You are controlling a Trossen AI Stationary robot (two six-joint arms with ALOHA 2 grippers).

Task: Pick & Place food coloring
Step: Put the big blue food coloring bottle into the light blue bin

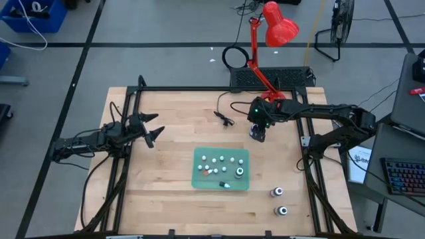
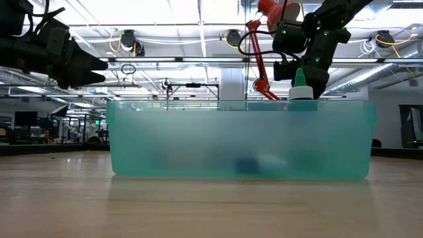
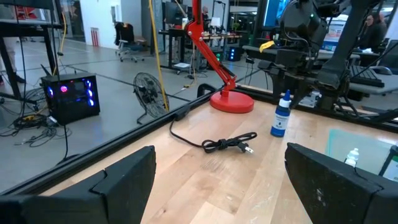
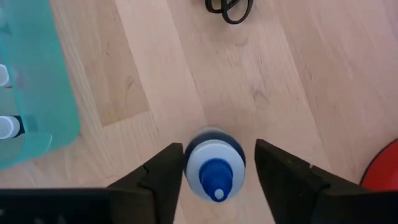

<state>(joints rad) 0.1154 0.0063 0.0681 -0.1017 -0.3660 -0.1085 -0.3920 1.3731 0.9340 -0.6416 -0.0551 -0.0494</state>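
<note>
Nearest the front edge of the worktop [image 1: 166, 206], toward its right corner, two dark-bodied, white-topped bottles [image 1: 279, 202] stood one behind the other, well apart from either arm. Behind them, near the middle of the worktop, sat the green tray [image 1: 199, 178], holding a scatter of tiny white-capped bottles [image 1: 219, 164], one larger dark bottle [image 1: 240, 172] by its right wall and a small bottle lying on its side near the front wall. Farther back and right of the tray, the right gripper [image 4: 216, 163] hung over a blue-capped bottle [image 4: 215, 171] standing upright on the bare wood; its jaws flanked the bottle on both sides, with a narrow gap showing at each side, so not pinching it. At the left edge the left gripper [image 1: 151, 130] waited above the wood, jaws spread wide and holding nothing. Toward the back edge lay a black cable [image 1: 224, 118], and a red lamp [image 1: 279, 26] stood at the back right.
</note>
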